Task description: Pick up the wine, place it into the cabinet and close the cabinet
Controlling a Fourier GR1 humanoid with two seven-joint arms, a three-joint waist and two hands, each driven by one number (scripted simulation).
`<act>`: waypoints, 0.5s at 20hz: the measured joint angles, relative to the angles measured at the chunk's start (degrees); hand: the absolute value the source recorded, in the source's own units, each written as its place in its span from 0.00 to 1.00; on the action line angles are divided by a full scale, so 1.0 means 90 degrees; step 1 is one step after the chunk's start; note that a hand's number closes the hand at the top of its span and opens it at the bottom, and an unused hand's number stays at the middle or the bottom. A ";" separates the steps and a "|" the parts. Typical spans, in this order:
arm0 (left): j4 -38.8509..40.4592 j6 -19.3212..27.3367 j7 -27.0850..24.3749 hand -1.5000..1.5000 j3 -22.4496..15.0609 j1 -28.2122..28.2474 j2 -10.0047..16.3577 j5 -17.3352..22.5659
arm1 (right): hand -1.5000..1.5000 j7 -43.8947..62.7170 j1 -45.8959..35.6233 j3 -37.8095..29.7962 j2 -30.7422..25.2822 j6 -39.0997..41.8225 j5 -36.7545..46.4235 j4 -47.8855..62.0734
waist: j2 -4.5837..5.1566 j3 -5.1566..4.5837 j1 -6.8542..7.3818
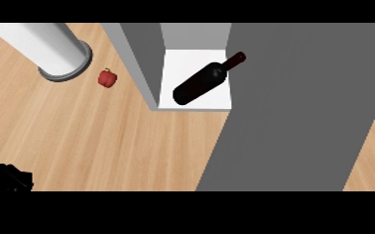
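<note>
A dark red wine bottle (203,82) lies tilted inside the cabinet (139,54), on its white floor (214,101), neck pointing to the upper right. The cabinet's grey door (293,119) stands open, stretching across the right half of the view. Only a dark bit of my left hand (13,179) shows at the lower left corner, far from the bottle. My right hand is nowhere in view.
A white cylinder (55,49) stands on the wooden counter (110,139) at the upper left. A small red bell pepper (107,78) sits between it and the cabinet's left wall.
</note>
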 measured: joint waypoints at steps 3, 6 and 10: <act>0.0109 -0.0251 -0.0048 1.00 0.0194 0.0130 0.0133 0.0108 | 1.00 0.0098 -0.0350 0.0196 0.0041 -0.0337 0.0542 -0.0102 | -0.0007 -0.0005 0.0027; 0.0164 -0.0420 -0.0061 1.00 0.0302 0.0170 0.0205 0.0167 | 1.00 0.0120 -0.0746 0.0419 0.0013 -0.0651 0.0827 -0.0029 | 0.0006 -0.0010 0.0068; 0.0235 -0.0654 -0.0097 1.00 0.0364 0.0241 0.0254 0.0216 | 1.00 0.0149 -0.1065 0.0611 -0.0170 -0.0951 0.0918 0.0032 | 0.0017 -0.0020 0.0144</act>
